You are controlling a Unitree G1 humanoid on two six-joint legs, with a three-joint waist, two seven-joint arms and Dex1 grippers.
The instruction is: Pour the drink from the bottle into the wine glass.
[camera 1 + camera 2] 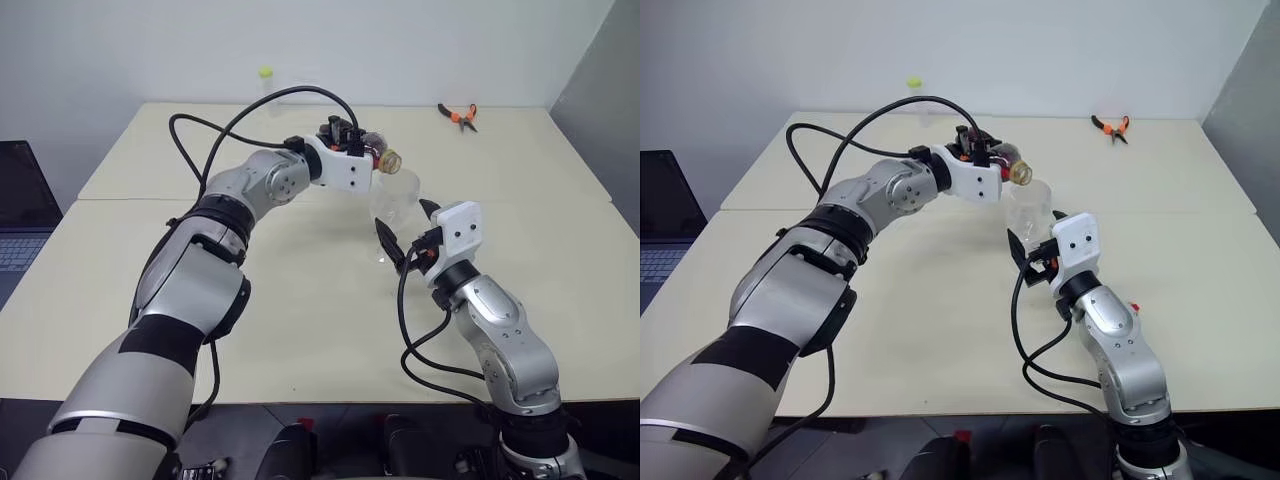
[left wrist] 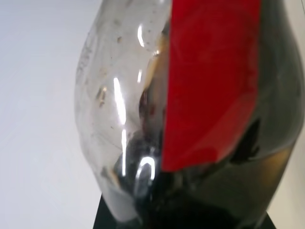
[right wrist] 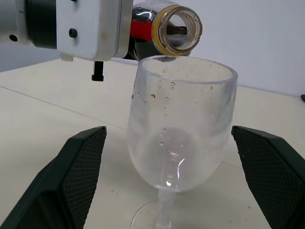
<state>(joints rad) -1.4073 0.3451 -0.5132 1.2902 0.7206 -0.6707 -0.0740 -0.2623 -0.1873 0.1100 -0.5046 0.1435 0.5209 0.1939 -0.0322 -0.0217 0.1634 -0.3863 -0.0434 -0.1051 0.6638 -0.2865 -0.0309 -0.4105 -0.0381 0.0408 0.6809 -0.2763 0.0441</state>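
My left gripper point(image 1: 348, 135) is shut on the bottle point(image 1: 374, 152), a small clear one with a red label point(image 2: 214, 81). The bottle lies tipped almost level, and its uncapped mouth point(image 3: 180, 29) hangs just over the rim of the wine glass point(image 3: 183, 129). The dark drink point(image 2: 219, 191) sits inside the bottle. The glass stands upright on the table, with droplets on its inner wall and no pool of liquid that I can see. My right gripper point(image 1: 405, 228) is open, one finger point(image 3: 78, 167) on each side of the glass bowl, apart from it.
Orange-handled pliers point(image 1: 458, 116) lie at the table's far right. A thin clear tube with a yellow-green top point(image 1: 266, 85) stands at the far edge. A laptop point(image 1: 15, 215) sits off the table's left side. A seam point(image 1: 120, 198) crosses the cream tabletop.
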